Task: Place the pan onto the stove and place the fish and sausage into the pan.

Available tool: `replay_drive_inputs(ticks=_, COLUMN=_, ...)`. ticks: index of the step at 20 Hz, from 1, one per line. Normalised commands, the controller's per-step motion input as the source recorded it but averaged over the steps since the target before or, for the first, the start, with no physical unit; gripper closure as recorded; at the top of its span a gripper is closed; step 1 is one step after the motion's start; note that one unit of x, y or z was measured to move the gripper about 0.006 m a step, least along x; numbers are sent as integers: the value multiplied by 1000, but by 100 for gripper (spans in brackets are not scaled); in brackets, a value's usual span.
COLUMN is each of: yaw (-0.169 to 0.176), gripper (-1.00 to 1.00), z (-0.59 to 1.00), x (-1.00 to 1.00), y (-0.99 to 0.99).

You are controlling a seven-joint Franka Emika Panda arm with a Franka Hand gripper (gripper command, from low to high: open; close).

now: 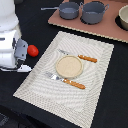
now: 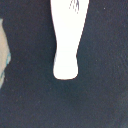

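The grey-blue pan (image 1: 68, 10) stands on the pinkish-brown stove (image 1: 102, 31) at the back, its thin handle pointing to the exterior view's left. The red sausage (image 1: 33, 50) lies on the black table beside my arm. The white fish (image 1: 23, 68) lies on the table just under my gripper (image 1: 19, 60). The wrist view shows the fish (image 2: 67, 35) close below, with its narrow part and one wider end in sight. I cannot make out my fingers in either view, so I cannot tell whether the gripper is open or shut.
A bigger grey two-handled pot (image 1: 94, 12) stands on the stove next to the pan, and a pale bowl (image 1: 123, 18) at its right end. A striped placemat (image 1: 100, 70) holds a round plate (image 1: 69, 66), a fork (image 1: 62, 80) and a knife (image 1: 80, 56).
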Motion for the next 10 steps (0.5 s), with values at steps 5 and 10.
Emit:
replay_drive_inputs(ticks=5, yaw=4, gripper=-100, z=-276, x=110, y=-38)
replay_drive_inputs(ticks=10, yaw=4, gripper=-100, z=-265, x=67, y=-58)
